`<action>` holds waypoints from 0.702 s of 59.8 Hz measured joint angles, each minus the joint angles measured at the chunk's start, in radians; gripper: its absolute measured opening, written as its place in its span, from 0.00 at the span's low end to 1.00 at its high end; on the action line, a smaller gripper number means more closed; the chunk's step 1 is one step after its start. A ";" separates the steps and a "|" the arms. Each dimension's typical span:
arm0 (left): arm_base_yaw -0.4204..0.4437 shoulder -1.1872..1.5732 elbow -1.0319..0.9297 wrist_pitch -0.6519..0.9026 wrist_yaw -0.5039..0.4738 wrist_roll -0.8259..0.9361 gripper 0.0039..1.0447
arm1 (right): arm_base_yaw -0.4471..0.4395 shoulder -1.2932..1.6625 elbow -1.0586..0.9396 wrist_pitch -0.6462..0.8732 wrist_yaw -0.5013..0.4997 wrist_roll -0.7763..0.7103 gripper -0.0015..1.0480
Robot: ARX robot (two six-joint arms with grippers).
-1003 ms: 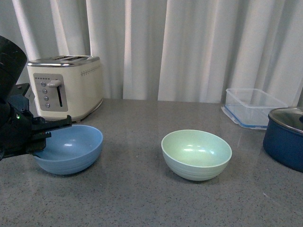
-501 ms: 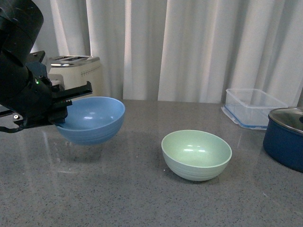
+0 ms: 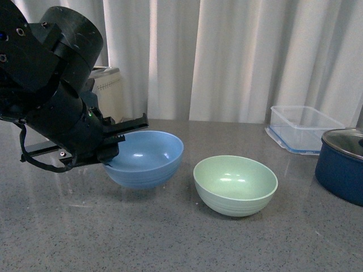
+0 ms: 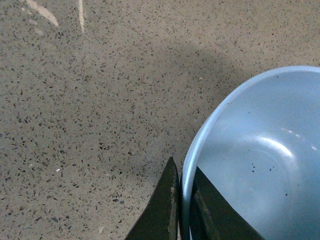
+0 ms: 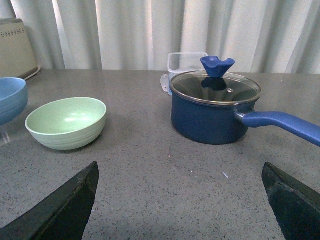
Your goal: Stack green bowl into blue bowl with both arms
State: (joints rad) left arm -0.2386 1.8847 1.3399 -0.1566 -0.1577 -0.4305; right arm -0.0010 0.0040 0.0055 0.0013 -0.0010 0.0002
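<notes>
Left end effector (image 4: 184, 167) clamps the blue bowl (image 3: 148, 158) by its rim.
The blue bowl is just beside the green bowl (image 3: 235, 184), which sits upright on the tabletop (image 3: 170, 238); the right end effector (image 5: 180, 167) is spread wide.

Left arm (image 3: 54, 96), bulky and black, reaches in from left side, wrist tipped down toward surface (image 3: 170, 238). Left tool (image 4: 183, 202) pinched on rim of blue bowl (image 3: 148, 158): one finger (image 4: 162, 210) outside wall, other inside. Right tool (image 5: 180, 170) low over surface, level, fingers (image 5: 65, 210) spread wide, gripping nothing.
</notes>
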 joint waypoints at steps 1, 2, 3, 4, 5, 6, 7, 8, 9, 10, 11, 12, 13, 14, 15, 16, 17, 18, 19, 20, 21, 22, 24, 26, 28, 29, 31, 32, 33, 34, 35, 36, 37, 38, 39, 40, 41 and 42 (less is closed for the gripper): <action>0.000 0.001 0.001 0.000 0.000 -0.001 0.03 | 0.000 0.000 0.000 0.000 0.000 0.000 0.90; -0.003 0.004 0.003 0.000 -0.001 -0.002 0.03 | 0.000 0.000 0.000 0.000 0.000 0.000 0.90; -0.003 0.005 0.003 0.000 -0.001 -0.002 0.03 | 0.000 0.000 0.000 0.000 0.000 0.000 0.90; -0.005 0.008 0.005 0.000 -0.003 -0.002 0.03 | 0.000 0.000 0.000 0.000 0.000 0.000 0.90; -0.006 0.009 0.006 0.000 -0.005 -0.002 0.03 | 0.000 0.000 0.000 0.000 0.000 0.000 0.90; -0.007 0.011 0.008 0.000 -0.006 -0.002 0.03 | 0.000 0.000 0.000 0.000 0.000 0.000 0.90; -0.008 0.012 0.008 0.000 -0.007 -0.002 0.03 | 0.000 0.000 0.000 0.000 0.000 0.000 0.90; -0.010 0.014 0.010 0.000 -0.008 -0.002 0.03 | 0.000 0.000 0.000 0.000 0.000 0.000 0.90; -0.010 0.015 0.010 0.000 -0.008 -0.002 0.03 | 0.000 0.000 0.000 0.000 0.000 0.000 0.90; -0.011 0.016 0.011 0.000 -0.008 -0.002 0.03 | 0.000 0.000 0.000 0.000 0.000 0.000 0.90; -0.011 0.017 0.011 0.000 -0.008 -0.002 0.03 | 0.000 0.000 0.000 0.000 0.000 0.000 0.90; -0.013 0.019 0.012 0.000 -0.008 -0.002 0.03 | 0.000 0.000 0.000 0.000 0.000 0.000 0.90; -0.014 0.020 0.013 0.000 -0.009 -0.002 0.03 | 0.000 0.000 0.000 0.000 0.000 0.000 0.90; -0.014 0.021 0.013 0.000 -0.010 -0.002 0.03 | 0.000 0.000 0.000 0.000 0.000 0.000 0.90; -0.016 0.023 0.013 0.000 -0.011 -0.002 0.03 | 0.000 0.000 0.000 0.000 0.000 0.000 0.90; -0.016 0.023 0.013 0.000 -0.012 -0.002 0.03 | 0.000 0.000 0.000 0.000 0.000 0.000 0.90; -0.018 0.025 0.014 0.000 -0.014 -0.002 0.03 | 0.000 0.000 0.000 0.000 0.000 0.000 0.90; -0.018 0.026 0.014 0.000 -0.015 -0.002 0.03 | 0.000 0.000 0.000 0.000 0.000 0.000 0.90; -0.019 0.029 0.015 0.000 -0.016 -0.002 0.03 | 0.000 0.000 0.000 0.000 0.000 0.000 0.90; -0.020 0.030 0.016 0.000 -0.016 -0.002 0.03 | 0.000 0.000 0.000 0.000 0.000 0.000 0.90; -0.020 0.032 0.017 0.000 -0.016 -0.002 0.03 | 0.000 0.000 0.000 0.000 0.000 0.000 0.90; -0.021 0.034 0.018 0.000 -0.016 -0.002 0.03 | 0.000 0.000 0.000 0.000 0.000 0.000 0.90; -0.023 0.039 0.020 0.000 -0.016 -0.003 0.03 | 0.000 0.000 0.000 0.000 0.000 0.000 0.90; -0.024 0.043 0.021 0.000 -0.017 -0.003 0.03 | 0.000 0.000 0.000 0.000 0.000 0.000 0.90; -0.026 0.048 0.023 0.000 -0.018 -0.003 0.03 | 0.000 0.000 0.000 0.000 0.000 0.000 0.90; -0.026 0.050 0.023 0.000 -0.018 -0.003 0.03 | 0.000 0.000 0.000 0.000 0.000 0.000 0.90; -0.027 0.054 0.024 0.000 -0.018 -0.004 0.03 | 0.000 0.000 0.000 0.000 0.000 0.000 0.90; -0.027 0.057 0.024 0.000 -0.018 -0.004 0.03 | 0.000 0.000 0.000 0.000 0.000 0.000 0.90; -0.027 0.059 0.024 0.000 -0.018 -0.005 0.03 | 0.000 0.000 0.000 0.000 0.000 0.000 0.90; -0.028 0.062 0.025 0.000 -0.018 -0.005 0.03 | 0.000 0.000 0.000 0.000 0.000 0.000 0.90; -0.029 0.064 0.026 0.000 -0.018 -0.005 0.03 | 0.000 0.000 0.000 0.000 0.000 0.000 0.90; -0.029 0.067 0.026 0.001 -0.018 -0.005 0.03 | 0.000 0.000 0.000 0.000 0.000 0.000 0.90; -0.029 0.068 0.027 0.001 -0.018 -0.005 0.03 | 0.000 0.000 0.000 0.000 0.000 0.000 0.90; -0.030 0.072 0.028 0.001 -0.018 -0.005 0.03 | 0.000 0.000 0.000 0.000 0.000 0.000 0.90; -0.030 0.074 0.029 0.001 -0.018 -0.005 0.03 | 0.000 0.000 0.000 0.000 0.000 0.000 0.90; -0.030 0.077 0.032 0.001 -0.018 -0.005 0.03 | 0.000 0.000 0.000 0.000 0.000 0.000 0.90; -0.030 0.079 0.033 0.001 -0.019 -0.005 0.03 | 0.000 0.000 0.000 0.000 0.000 0.000 0.90; -0.030 0.082 0.036 0.002 -0.019 -0.005 0.03 | 0.000 0.000 0.000 0.000 0.000 0.000 0.90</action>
State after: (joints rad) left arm -0.2687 1.9667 1.3758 -0.1547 -0.1764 -0.4355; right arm -0.0010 0.0040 0.0055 0.0013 -0.0010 0.0002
